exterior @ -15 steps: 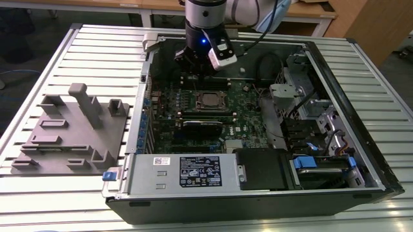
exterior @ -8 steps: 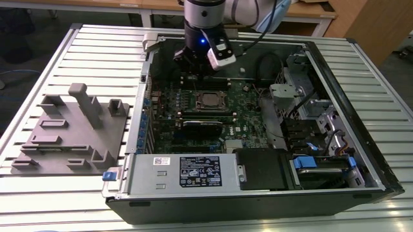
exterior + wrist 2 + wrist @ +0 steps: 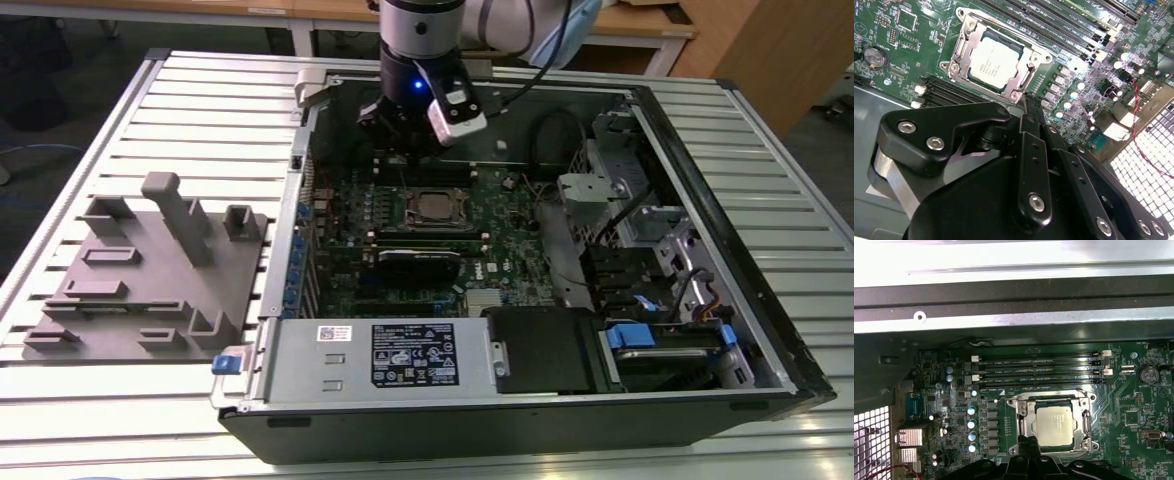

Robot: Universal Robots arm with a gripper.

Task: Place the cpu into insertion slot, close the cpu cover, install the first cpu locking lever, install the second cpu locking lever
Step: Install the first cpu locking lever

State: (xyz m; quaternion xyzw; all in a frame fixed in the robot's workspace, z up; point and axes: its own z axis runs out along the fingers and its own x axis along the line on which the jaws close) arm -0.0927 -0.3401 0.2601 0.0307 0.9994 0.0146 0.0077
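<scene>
With the pincer (image 3: pixel 1029 99) closed on nothing and poised near one edge of the socket (image 3: pixel 954 67), where the chip (image 3: pixel 994 62) is already seated inside the metal frame (image 3: pixel 1029 60), the frame could be bent or the green board (image 3: pixel 909 50) scraped by a misjudged push.

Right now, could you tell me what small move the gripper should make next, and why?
Probably ease down at the edge of the cover: the cpu is seated, the cover lies over it, and the gripper hovers beside that edge.
</scene>
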